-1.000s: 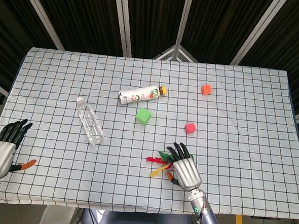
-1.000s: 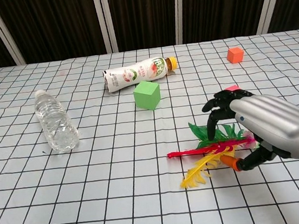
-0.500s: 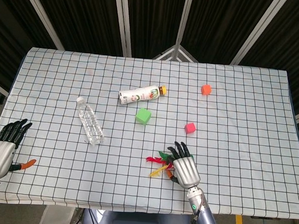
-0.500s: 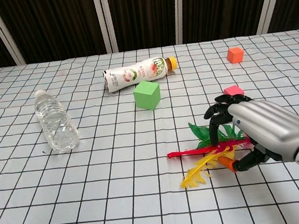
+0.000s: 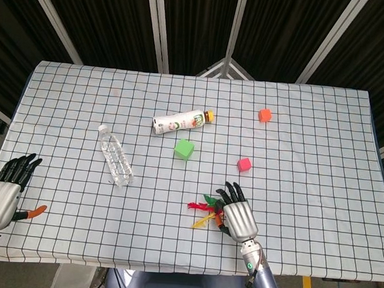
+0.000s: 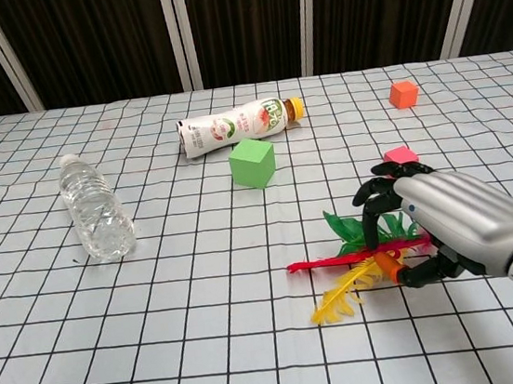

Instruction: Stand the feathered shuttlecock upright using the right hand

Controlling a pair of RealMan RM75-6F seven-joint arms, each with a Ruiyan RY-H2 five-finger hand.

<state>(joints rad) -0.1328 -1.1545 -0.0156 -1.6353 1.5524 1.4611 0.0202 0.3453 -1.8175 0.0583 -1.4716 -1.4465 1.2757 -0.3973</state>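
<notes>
One right hand (image 6: 448,225) curling fingers (image 6: 375,204) around shuttlecock (image 6: 363,258) base, gripping low for tipping feathers upright on desk (image 6: 202,283).

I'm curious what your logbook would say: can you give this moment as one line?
right robot hand: closing on shuttlecock | shuttlecock: lying flat | left robot hand: idle

Shuttlecock (image 6: 358,259) — red, yellow, green feathers.

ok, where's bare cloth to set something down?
Bare: the wide stretch right of the orange cube and pink cube, and the front strip between the water bottle and the shuttlecock. Crowded: around the green cube and drink bottle, and at the right hand.
</notes>
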